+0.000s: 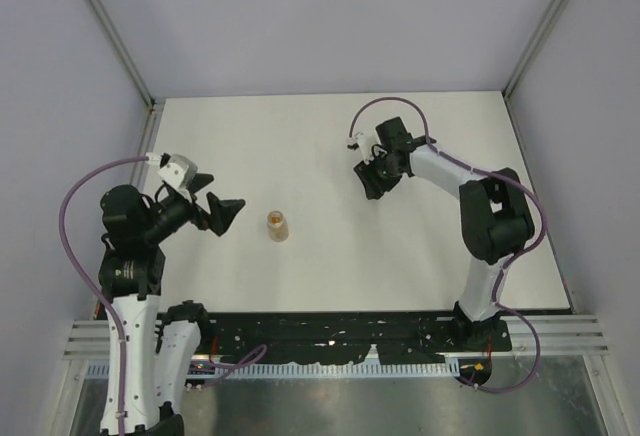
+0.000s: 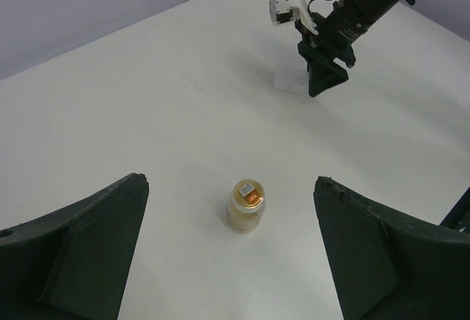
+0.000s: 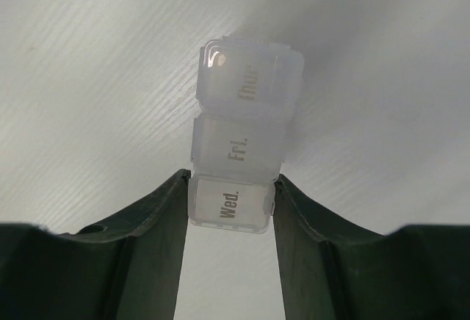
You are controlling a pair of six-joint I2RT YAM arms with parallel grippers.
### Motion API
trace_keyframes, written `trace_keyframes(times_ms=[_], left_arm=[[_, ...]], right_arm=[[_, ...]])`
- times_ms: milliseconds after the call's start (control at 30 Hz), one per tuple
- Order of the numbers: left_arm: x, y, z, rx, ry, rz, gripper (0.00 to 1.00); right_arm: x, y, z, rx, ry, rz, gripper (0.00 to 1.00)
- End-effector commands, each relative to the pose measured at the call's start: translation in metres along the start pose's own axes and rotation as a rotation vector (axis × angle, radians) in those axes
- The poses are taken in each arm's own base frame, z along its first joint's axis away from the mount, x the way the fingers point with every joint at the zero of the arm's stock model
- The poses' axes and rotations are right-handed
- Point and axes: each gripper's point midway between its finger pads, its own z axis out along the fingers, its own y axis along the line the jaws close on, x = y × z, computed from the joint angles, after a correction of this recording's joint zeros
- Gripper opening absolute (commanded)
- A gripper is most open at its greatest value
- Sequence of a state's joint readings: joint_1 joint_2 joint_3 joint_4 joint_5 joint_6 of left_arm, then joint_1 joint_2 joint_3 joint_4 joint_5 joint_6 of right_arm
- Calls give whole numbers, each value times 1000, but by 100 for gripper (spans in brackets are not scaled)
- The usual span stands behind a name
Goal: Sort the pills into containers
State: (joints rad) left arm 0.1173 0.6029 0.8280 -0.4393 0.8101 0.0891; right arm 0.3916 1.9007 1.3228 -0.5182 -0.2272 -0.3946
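Right wrist view: my right gripper (image 3: 231, 180) is closed on the pill box (image 3: 239, 144), a cloudy clear strip of three day cells. My fingers (image 3: 158, 232) press the two sides of the nearest cell, marked "Wed."; the cells marked "Fri." and "Thur." run on past my fingertips, away from me. The box is held just off the white tabletop (image 3: 88, 78), lids up. I cannot tell whether any pills are inside it.

From the top view, this gripper (image 1: 375, 178) is low over the middle of the tabletop (image 1: 330, 276), and it hides the box there. The left wrist view shows the box (image 2: 288, 81) as a pale shape at the foot of the right gripper (image 2: 323, 78).

My left gripper (image 1: 213, 199) is wide open and holds nothing. It sits toward the left edge of the tabletop, pointed at the vial (image 1: 277, 226). The vial stands upright, left of the middle and a little toward the near edge, well apart from the box. In the left wrist view the vial (image 2: 246, 206) is amber, with orange at its top. It is ahead of my open left fingers (image 2: 88, 254) and centred in the gap between them, touching neither.
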Motion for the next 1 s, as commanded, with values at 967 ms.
trace_keyframes(times_ms=[967], left_arm=[[-82,-102,122,468,214,-531,99]], right_arm=[[-110,168,-229,-166,-536,-474,19]])
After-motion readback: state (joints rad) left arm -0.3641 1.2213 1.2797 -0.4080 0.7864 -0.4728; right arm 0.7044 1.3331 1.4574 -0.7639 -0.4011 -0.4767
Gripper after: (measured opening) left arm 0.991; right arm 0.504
